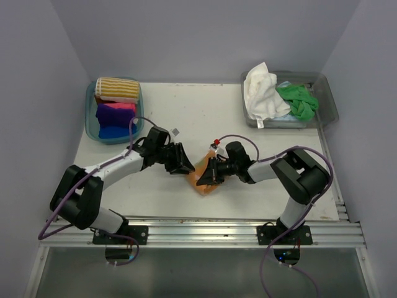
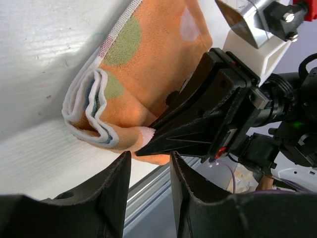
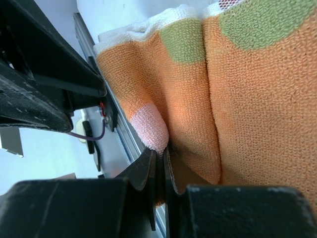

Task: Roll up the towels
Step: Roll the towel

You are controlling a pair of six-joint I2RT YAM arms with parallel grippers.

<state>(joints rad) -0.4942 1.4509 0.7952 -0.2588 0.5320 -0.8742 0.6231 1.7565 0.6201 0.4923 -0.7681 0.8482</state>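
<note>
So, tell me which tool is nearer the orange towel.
Right. The right tool is shut on an edge of the orange towel; the left tool sits just off its rolled end, jaws apart, holding nothing.

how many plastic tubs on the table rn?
2. A blue tub at the far-left corner, full of towels; a clear tub at the far-right corner, holding a white towel and a green towel. None seems hidden.

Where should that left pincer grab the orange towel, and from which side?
Probably the thick rolled end of the orange towel, from the left where the left pincer hovers: layers bunch there, and the right pincer pinches the pink-spotted corner.
</note>
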